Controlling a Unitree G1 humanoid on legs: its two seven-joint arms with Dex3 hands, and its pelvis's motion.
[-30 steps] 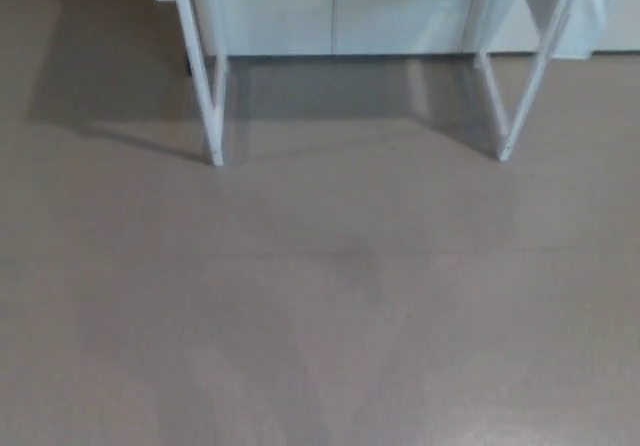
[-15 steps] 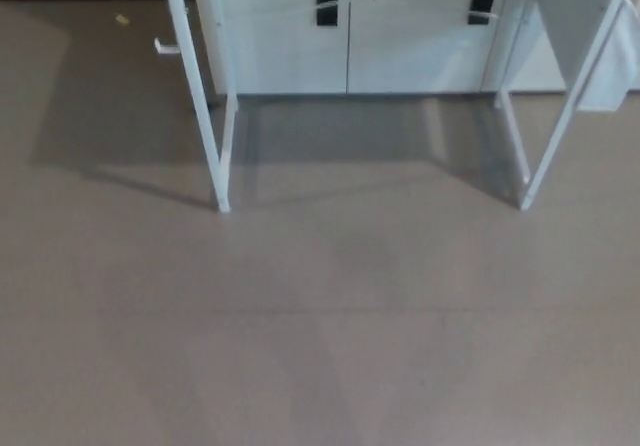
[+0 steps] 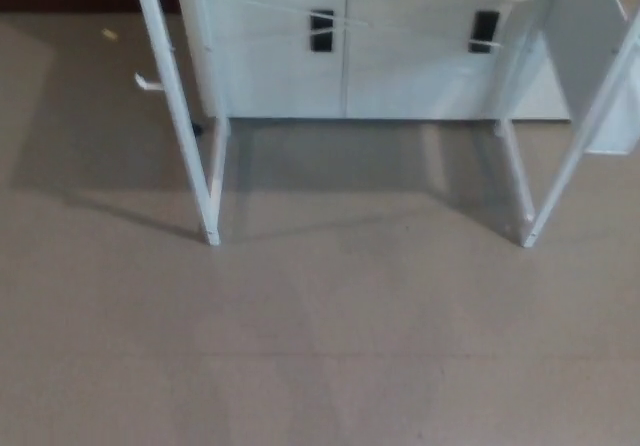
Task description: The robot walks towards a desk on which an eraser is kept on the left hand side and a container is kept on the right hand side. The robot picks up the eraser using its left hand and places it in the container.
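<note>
faint digits at top of white cabinet doors, cut off by frame, too blurred to read

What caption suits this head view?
Looking down at white desk legs on a grey floor, cabinets behind; no hands visible.

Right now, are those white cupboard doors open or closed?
Closed. Both white cupboard doors sit flush, with only a thin seam between them, and nothing inside shows. Their black handles face out.
</note>
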